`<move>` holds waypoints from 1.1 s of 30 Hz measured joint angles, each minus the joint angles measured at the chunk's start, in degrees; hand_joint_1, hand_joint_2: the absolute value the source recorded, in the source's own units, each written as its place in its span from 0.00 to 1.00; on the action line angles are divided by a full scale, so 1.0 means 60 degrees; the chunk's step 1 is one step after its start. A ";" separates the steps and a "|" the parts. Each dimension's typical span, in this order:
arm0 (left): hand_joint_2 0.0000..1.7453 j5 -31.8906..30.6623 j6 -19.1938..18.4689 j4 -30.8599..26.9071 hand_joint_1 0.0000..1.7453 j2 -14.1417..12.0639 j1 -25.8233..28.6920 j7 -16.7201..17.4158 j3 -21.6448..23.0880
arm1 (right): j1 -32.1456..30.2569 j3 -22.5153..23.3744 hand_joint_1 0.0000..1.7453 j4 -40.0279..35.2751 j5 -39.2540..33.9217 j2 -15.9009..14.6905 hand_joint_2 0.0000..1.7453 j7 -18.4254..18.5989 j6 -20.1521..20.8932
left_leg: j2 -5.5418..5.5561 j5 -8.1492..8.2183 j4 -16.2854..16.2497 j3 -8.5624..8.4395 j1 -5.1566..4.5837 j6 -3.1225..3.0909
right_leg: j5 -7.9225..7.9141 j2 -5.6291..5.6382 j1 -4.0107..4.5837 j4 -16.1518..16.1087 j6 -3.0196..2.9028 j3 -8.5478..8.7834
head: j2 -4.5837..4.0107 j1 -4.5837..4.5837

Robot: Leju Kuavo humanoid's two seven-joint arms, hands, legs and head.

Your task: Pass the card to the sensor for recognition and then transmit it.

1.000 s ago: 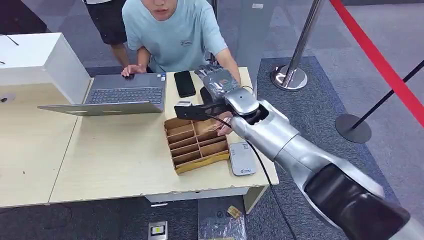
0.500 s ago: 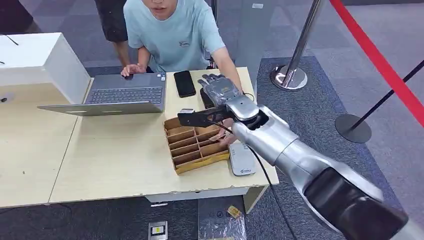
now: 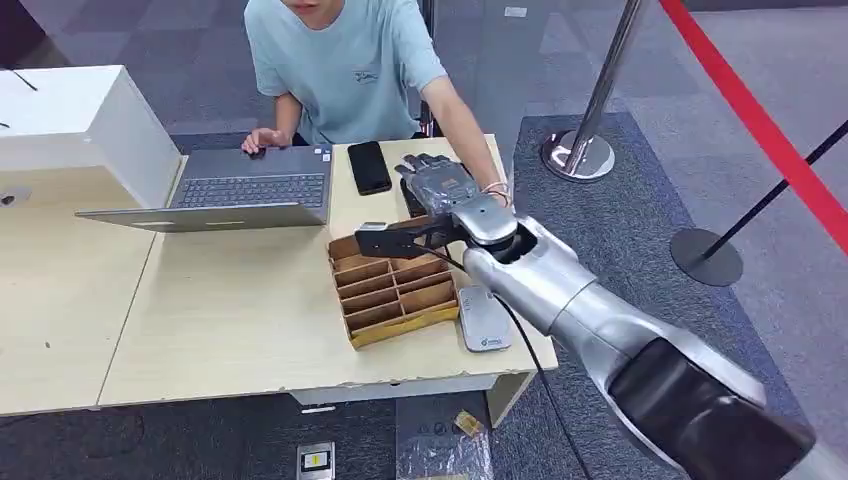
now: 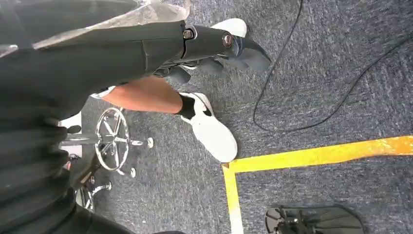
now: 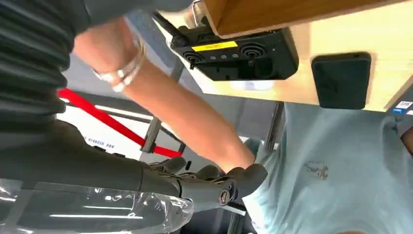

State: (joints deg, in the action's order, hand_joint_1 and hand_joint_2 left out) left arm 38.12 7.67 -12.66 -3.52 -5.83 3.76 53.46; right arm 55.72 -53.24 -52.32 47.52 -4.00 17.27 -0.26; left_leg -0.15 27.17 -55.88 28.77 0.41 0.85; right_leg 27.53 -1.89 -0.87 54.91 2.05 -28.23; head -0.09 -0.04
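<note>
Carpeted office, wooden counter (image 3: 230, 330). My right hand (image 3: 440, 185) hovers past the divided tray (image 3: 395, 290), fingers (image 3: 425, 165) spread, holding nothing. Can't spot the card; expect it thin, stiff, slippery, so pinch by an edge. Sensor (image 3: 485, 318) lies beside the tray.

On the counter (image 3: 230, 330) sit one open laptop (image 3: 235, 190), one black phone (image 3: 369, 166), one cardboard divider tray (image 3: 392, 289), one grey card sensor (image 3: 484, 318) and one black controller (image 5: 238, 53). One person (image 3: 350, 60) sits behind. Two stanchion bases (image 3: 580, 155) stand on the carpet.
</note>
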 joint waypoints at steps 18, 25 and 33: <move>1.00 0.0252 0.0037 0.0000 0.00 0.0004 0.0000 0.0051 0.0000 | -0.0413 0.0000 0.80 -0.1250 -0.0142 -0.0102 1.00 0.0215 0.0091 | -0.0002 0.0000 0.0001 -0.0001 0.0000 0.0000 | 0.0000 0.0002 0.0000 0.0000 0.0000 0.0001 | 0.0000 0.0000; 1.00 0.0390 0.0070 0.0000 0.00 0.0004 0.0001 0.0040 0.0000 | -0.0775 -0.0088 0.80 -0.1982 -0.0091 -0.0076 1.00 0.0255 0.0237 | -0.0002 0.0000 0.0001 0.0000 0.0001 0.0000 | 0.0000 0.0002 0.0001 0.0000 0.0000 0.0001 | 0.0000 0.0000; 1.00 0.0517 0.0110 0.0000 0.00 0.0011 0.0001 0.0091 0.0000 | -0.1623 -0.0197 0.77 -0.2834 -0.0207 -0.0127 1.00 0.0295 0.0240 | -0.0003 0.0001 0.0001 -0.0002 0.0001 0.0000 | 0.0001 0.0002 0.0001 -0.0003 0.0000 -0.0001 | 0.0000 0.0004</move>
State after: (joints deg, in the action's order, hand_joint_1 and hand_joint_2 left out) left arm 41.22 8.33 -12.66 -3.45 -5.83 4.31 53.46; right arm 45.98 -54.42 -69.33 46.27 -4.76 19.04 1.18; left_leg -0.17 27.18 -55.88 28.76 0.41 0.86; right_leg 27.54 -1.88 -0.87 54.89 2.05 -28.23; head -0.09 -0.02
